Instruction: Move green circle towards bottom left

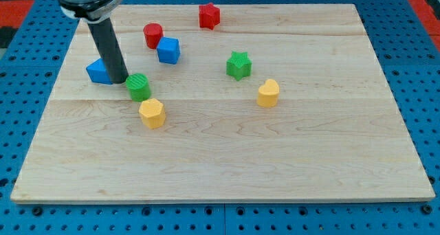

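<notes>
Tip (121, 80) touches green circle (138, 87), mid-left board (309, 159).

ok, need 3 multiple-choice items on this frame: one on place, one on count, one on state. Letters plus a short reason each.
1. Where is my tip relative to the green circle?
A. Just to the view's left of it
B. At the view's far right
C. Below the yellow blocks

2. How many blue blocks are on the wooden board?
A. One
B. Two
C. Four

3. What is the state of the green circle?
A. Stacked on a red block
B. Off the board
C. Flat on the board, just above the yellow hexagon-like block

Answers:
1. A: the rod ends beside the circle's left edge, in front of the blue triangle-like block; contact cannot be told.
2. B: that block and the blue cube are the only blue ones.
3. C: it sits on the wood, nothing under or on it.
</notes>
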Action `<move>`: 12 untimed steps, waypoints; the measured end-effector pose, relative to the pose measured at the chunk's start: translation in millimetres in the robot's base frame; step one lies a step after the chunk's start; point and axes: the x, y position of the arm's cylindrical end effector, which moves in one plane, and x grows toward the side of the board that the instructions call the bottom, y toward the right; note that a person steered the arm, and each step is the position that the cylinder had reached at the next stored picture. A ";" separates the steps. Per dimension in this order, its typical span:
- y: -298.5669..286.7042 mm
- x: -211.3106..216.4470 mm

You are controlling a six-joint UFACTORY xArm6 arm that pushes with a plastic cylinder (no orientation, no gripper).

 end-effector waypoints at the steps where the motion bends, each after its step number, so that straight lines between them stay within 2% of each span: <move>1: 6.5 -2.5; 2: 9.2 -36.0; 3: 18.2 -35.4; 4: 27.6 7.5; 5: 33.8 21.1; 8: 94.5 22.0; 9: 91.1 32.0; 10: 52.6 39.8; 11: 51.4 39.9; 12: 85.1 35.8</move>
